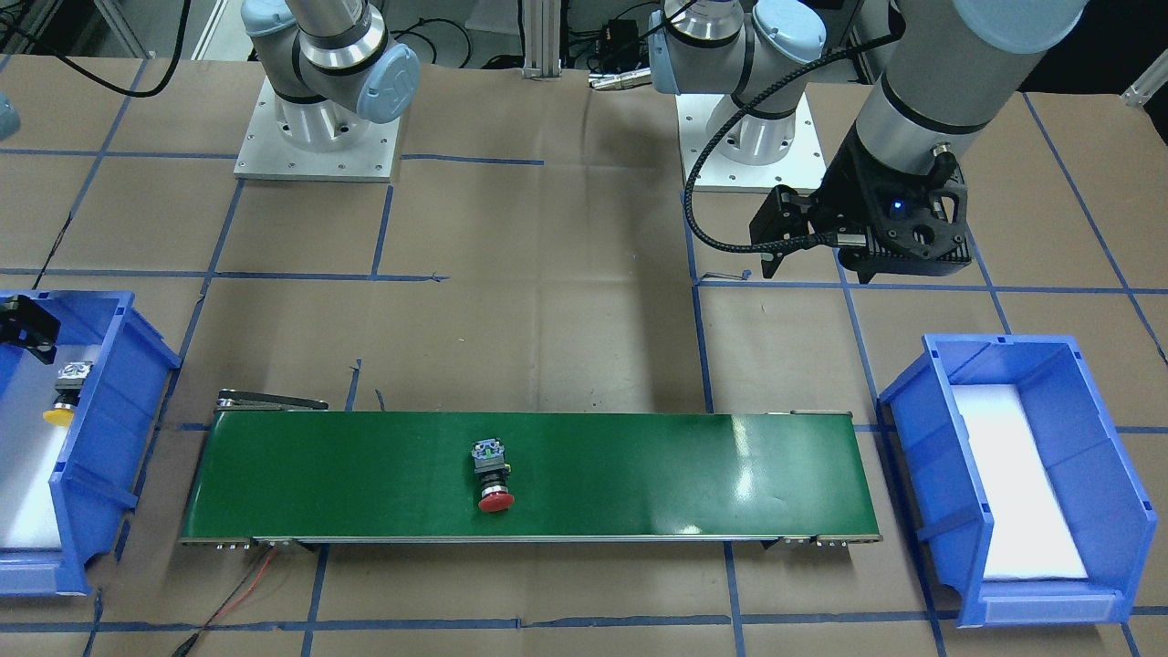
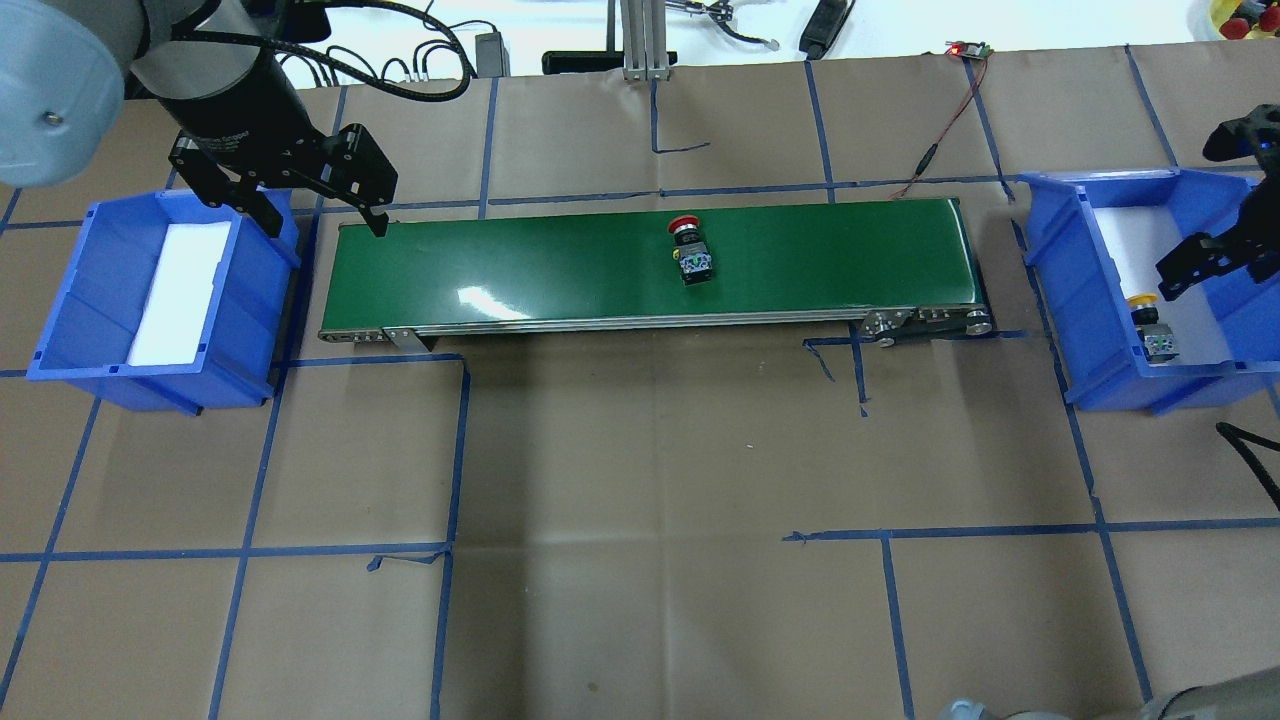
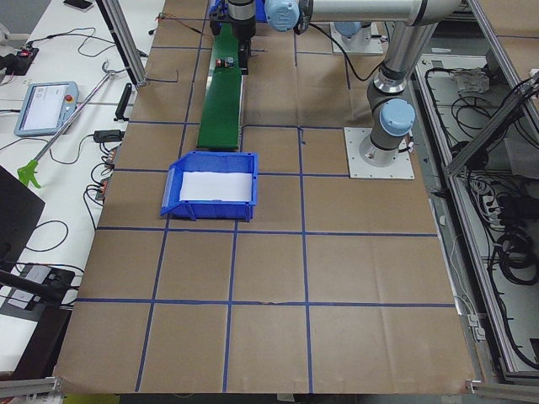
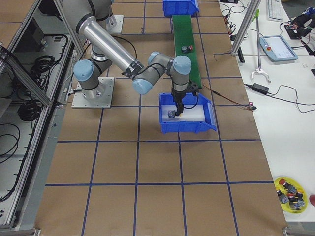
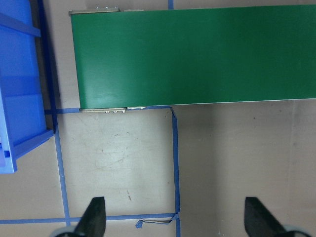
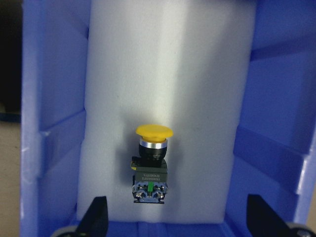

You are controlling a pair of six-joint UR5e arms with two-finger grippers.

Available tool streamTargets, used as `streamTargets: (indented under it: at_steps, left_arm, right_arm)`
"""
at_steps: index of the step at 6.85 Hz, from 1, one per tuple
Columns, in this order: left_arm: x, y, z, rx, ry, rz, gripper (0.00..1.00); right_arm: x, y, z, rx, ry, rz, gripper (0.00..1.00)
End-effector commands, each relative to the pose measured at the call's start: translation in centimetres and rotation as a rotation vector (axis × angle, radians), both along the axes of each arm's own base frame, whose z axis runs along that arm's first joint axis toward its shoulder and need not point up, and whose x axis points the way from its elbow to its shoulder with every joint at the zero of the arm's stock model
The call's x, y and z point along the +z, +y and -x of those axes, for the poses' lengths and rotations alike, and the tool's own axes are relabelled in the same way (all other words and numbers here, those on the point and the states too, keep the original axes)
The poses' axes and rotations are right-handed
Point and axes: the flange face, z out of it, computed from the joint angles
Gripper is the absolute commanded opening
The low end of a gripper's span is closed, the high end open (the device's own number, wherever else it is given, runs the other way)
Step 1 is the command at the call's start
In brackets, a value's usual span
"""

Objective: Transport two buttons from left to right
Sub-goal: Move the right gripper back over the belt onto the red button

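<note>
The red button (image 2: 689, 249) lies on its side near the middle of the green conveyor belt (image 2: 500, 265); it also shows in the front view (image 1: 493, 480). The yellow button (image 6: 150, 164) lies on the white foam in the right blue bin (image 2: 1048, 240), cap pointing away from the robot. My right gripper (image 6: 178, 218) is open and empty, hovering above that bin, over the yellow button (image 2: 1150, 325). My left gripper (image 2: 320, 218) is open and empty, hovering over the bare table behind the belt.
The left bin holds only a white foam pad (image 2: 180, 290). A red and black cable (image 2: 940, 130) runs from the belt's far right end. Blue tape lines cross the brown table. The arm bases (image 1: 315, 137) stand behind the belt.
</note>
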Motion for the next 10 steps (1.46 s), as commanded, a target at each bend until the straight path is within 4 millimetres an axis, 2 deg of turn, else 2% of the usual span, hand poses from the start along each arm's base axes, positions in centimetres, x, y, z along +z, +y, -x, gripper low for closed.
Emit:
streamTargets:
  at_steps: [1, 3, 4, 5, 6, 7, 9, 10]
  left_arm:
    - [0.1, 0.1, 0.0, 0.002, 0.001, 0.003, 1.00]
    - [0.2, 0.1, -0.1, -0.003, 0.000, 0.004, 1.00]
    - [0.0, -0.2, -0.2, 0.006, 0.000, 0.000, 1.00]
    - [0.0, -0.1, -0.1, 0.005, 0.001, 0.000, 1.00]
    - [0.0, -0.3, -0.2, 0.005, 0.001, 0.000, 1.00]
    - [-0.1, -0.5, -0.2, 0.006, 0.000, -0.002, 1.00]
    - [0.0, -0.2, -0.2, 0.003, 0.000, 0.000, 1.00]
    - [0.3, 0.0, -0.1, 0.002, 0.001, 0.006, 1.00]
  right_arm:
    - [7.9, -1.7, -4.0, -0.108, -0.002, 0.054, 1.00]
    - [11.7, -3.7, -14.5, -0.122, -0.035, 0.033, 1.00]
    - [13.6, -3.6, -21.0, -0.063, -0.033, 0.068, 1.00]
    - [14.4, -2.5, -28.0, -0.083, -0.047, 0.091, 1.00]
    - [14.4, -1.7, -32.3, -0.095, -0.061, 0.094, 1.00]
    - [14.0, -1.3, -33.2, -0.080, -0.061, 0.083, 1.00]
    - [12.5, -1.6, -33.6, -0.078, -0.073, 0.058, 1.00]
    - [11.2, -1.4, -34.2, -0.100, -0.131, 0.036, 1.00]
